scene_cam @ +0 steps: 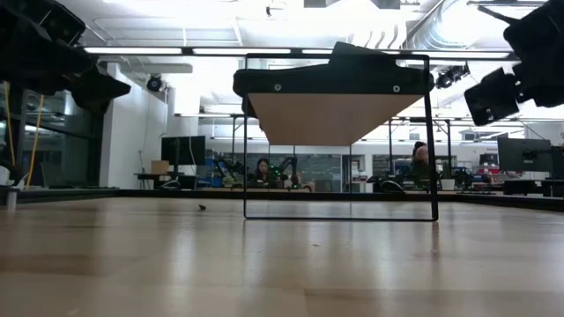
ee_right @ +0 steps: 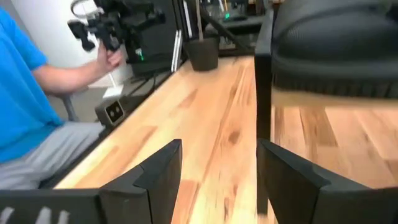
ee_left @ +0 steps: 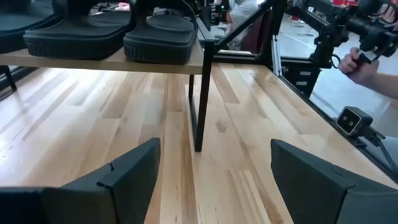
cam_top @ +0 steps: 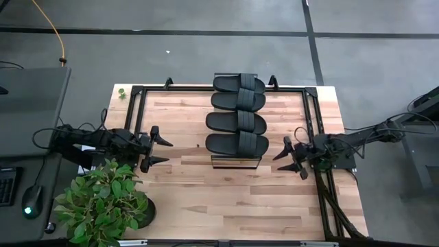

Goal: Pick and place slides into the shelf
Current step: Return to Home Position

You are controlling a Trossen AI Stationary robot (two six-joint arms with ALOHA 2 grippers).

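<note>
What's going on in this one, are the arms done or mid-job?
All four slides lie in a row on top of the shelf, so the placing looks finished. The left gripper and right gripper hang open and empty on either side of it, above the table. A person beside the table grips a dark handle-like device.

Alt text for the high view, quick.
Four black slides lie in a row on the shelf on the table. Both grippers are open and empty, the left gripper near a potted plant, the right gripper across the shelf.
</note>
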